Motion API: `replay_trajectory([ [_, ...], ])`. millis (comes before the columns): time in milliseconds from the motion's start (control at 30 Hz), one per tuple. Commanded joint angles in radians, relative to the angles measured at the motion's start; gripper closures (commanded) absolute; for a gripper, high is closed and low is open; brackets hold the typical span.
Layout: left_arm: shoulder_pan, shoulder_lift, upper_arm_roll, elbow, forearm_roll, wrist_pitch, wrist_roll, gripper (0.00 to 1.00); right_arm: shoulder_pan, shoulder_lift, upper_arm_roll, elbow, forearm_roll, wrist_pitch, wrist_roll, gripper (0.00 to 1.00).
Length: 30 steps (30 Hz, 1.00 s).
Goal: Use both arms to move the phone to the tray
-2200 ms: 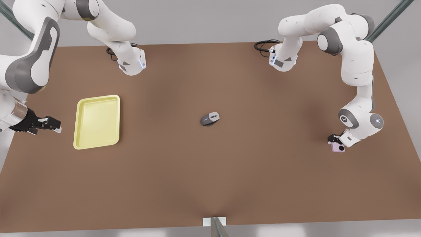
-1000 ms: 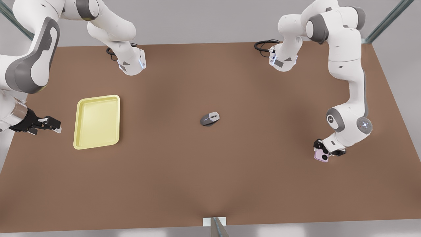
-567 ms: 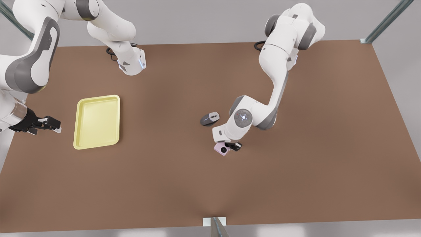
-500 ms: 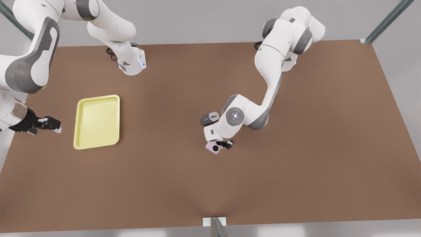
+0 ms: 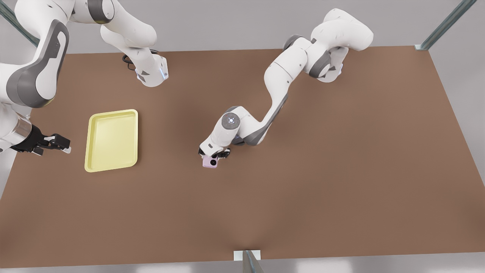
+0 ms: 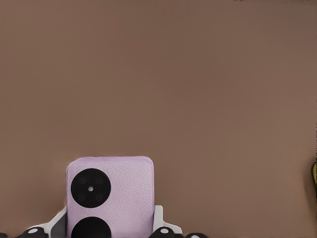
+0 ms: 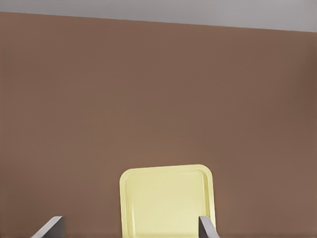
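Pink-lilac flat folded phone (image 5: 209, 162), clamped in your left gripper (image 5: 213, 156) mid-frame, could slip before the spread-fingered right gripper (image 5: 57, 145) beside the pale yellow plastic tray (image 5: 111, 140) takes it.

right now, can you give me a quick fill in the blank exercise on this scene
1. The left gripper is shut on the ____.
2. The phone has two round black ____ on its lilac face.
3. The right gripper, jaws open, waits beside the yellow ____.
4. The tray holds ____ so far.

Missing words: phone; circles; tray; nothing
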Motion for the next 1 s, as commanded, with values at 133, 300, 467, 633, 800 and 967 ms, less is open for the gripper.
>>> replay_trajectory([
  [133,-0.043,0.025,-0.005,-0.012,0.035,0.090,-0.288,0.29,0.000,-0.001,0.000,0.001,0.001,-0.001,0.001,0.00],
  [300,-0.069,0.034,-0.006,-0.033,0.113,0.101,-0.154,0.25,-0.006,-0.007,-0.001,0.001,-0.005,-0.008,-0.001,0.00],
  [467,-0.095,0.053,-0.006,-0.032,0.116,0.102,-0.067,0.20,-0.002,-0.003,0.000,-0.001,-0.004,-0.007,-0.001,0.00],
  [633,-0.092,0.039,0.001,-0.024,0.119,0.092,-0.007,0.00,0.003,-0.007,0.002,-0.007,-0.007,-0.023,0.001,0.00],
  [800,0.187,-0.195,0.009,-0.070,0.073,-0.477,0.108,0.00,0.080,-0.001,0.020,-0.006,-0.007,-0.048,0.011,0.00],
  [967,0.515,-0.430,0.104,-0.078,0.087,-0.862,0.604,0.00,0.328,0.040,0.037,-0.004,0.019,-0.086,0.303,0.00],
])
